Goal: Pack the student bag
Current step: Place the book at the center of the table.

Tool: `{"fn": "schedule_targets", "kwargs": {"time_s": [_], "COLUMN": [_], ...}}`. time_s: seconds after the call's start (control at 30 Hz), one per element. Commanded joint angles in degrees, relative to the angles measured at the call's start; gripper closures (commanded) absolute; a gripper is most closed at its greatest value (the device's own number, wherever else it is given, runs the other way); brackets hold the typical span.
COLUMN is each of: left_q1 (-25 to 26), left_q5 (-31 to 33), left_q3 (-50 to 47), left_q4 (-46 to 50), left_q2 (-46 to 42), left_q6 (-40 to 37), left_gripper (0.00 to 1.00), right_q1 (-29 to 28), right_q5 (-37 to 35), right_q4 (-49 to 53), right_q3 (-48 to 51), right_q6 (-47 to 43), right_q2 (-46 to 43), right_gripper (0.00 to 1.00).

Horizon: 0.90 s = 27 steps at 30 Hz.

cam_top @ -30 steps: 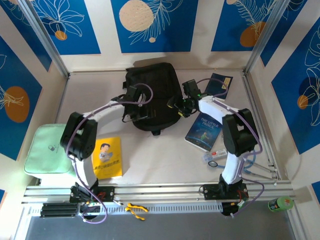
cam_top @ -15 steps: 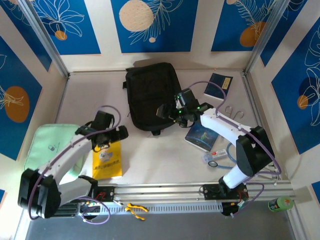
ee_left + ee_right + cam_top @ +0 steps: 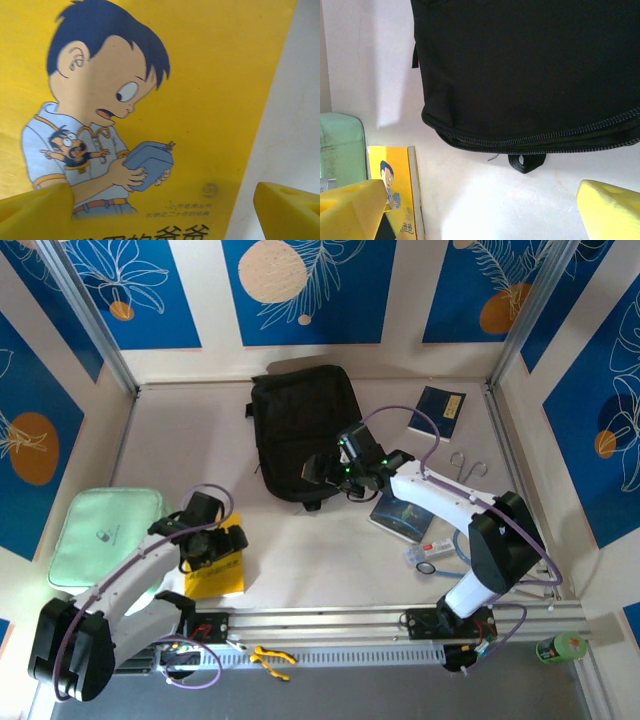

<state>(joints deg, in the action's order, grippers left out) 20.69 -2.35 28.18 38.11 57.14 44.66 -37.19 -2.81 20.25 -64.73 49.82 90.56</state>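
I see the student bag (image 3: 300,425), a large black soft fabric backpack, lying flat on the pale table (image 3: 180,440) toward the far edge, about midway across. In the right wrist view the student bag (image 3: 530,70) takes up the upper part of the picture. A zip line (image 3: 555,134) runs along its near side and a small black fabric loop (image 3: 526,162) sticks out below it onto the table.

My right gripper (image 3: 318,470) hangs at the bag's near edge. Its yellow fingers (image 3: 350,210) stand wide apart with nothing between them, just bare table under the gap.

My left gripper (image 3: 220,545) is low over the thin yellow book with a cartoon boy on its cover (image 3: 215,575), which lies close to the table's near edge, left of the middle. From the left wrist camera that yellow book (image 3: 150,75) is right beneath, and the yellow fingertips (image 3: 35,210) sit far apart at the bottom corners, gripping nothing. I cannot tell whether they touch the cover.

A pale green flat pad (image 3: 100,535) lies just beside the book along the left edge. A dark blue book with a night-sky cover (image 3: 402,512) lies right of the bag near the right arm, a small dark blue booklet (image 3: 440,405) sits toward the far right corner, and a few small items I cannot make out (image 3: 430,552) lie near the right edge.
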Motion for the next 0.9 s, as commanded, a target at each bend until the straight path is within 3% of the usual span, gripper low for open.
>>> {"fn": "schedule_targets", "kwargs": {"time_s": [0.0,0.27,0.47,0.63,0.87], "left_q1": [1.31,6.75,8.34,7.28,-1.64], "left_q5": [-6.11,-11.04,-17.34,-15.86,-8.93], "left_q3": [-3.1,-1.41,-1.06,5.64,6.88], "left_q4": [-3.86,-16.34,-34.35,-23.82,-9.8], "left_q2": [0.28,8.32,16.03,13.78,3.25], "left_q6": [3.38,9.99,15.22,8.58,0.6], "left_gripper": [0.09,0.11,0.09,0.05,0.0], "right_q1": [-0.28,-0.34,-0.47,-3.42,-10.44], "right_q5": [-1.14,-1.92,-1.48,-2.93,-4.21], "right_q4": [0.91,2.41,3.48,6.14,10.34], "right_q3": [-1.72,-2.16,-2.33,-4.71,-11.22], "right_q6": [1.39,1.46,1.16,-2.69,-5.62], "right_q2": [1.02,1.52,2.07,2.21,10.15], "right_gripper": [0.03,0.05,0.06,0.08,0.14]}}
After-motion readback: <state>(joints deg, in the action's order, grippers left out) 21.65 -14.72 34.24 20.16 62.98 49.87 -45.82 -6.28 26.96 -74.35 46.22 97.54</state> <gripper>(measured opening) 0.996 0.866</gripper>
